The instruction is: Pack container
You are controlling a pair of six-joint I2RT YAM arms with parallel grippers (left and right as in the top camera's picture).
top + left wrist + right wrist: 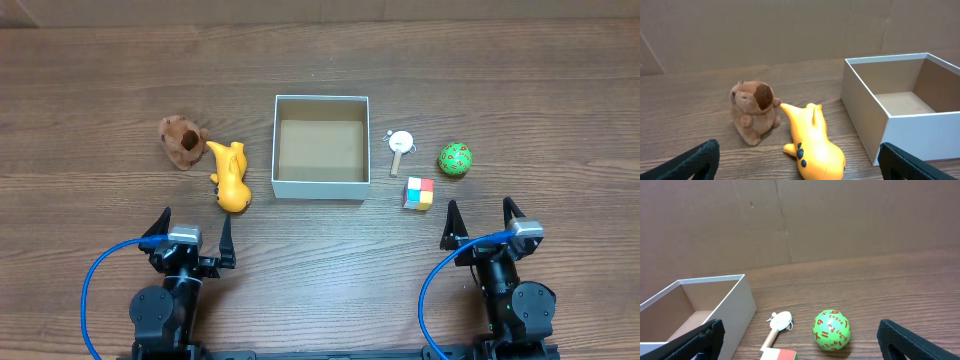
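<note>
Wooden bench [100, 60] is noted with the container [321, 190] at centre, left pincer [195, 217] and right pincer [480, 203] spread wide and empty; the green ball [455, 159] could be rolled off by an off-centre closure.

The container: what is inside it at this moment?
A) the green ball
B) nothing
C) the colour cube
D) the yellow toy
B: the container shows only its bare brown floor, while the green ball, the yellow toy and the colour cube all lie outside its walls.
</note>
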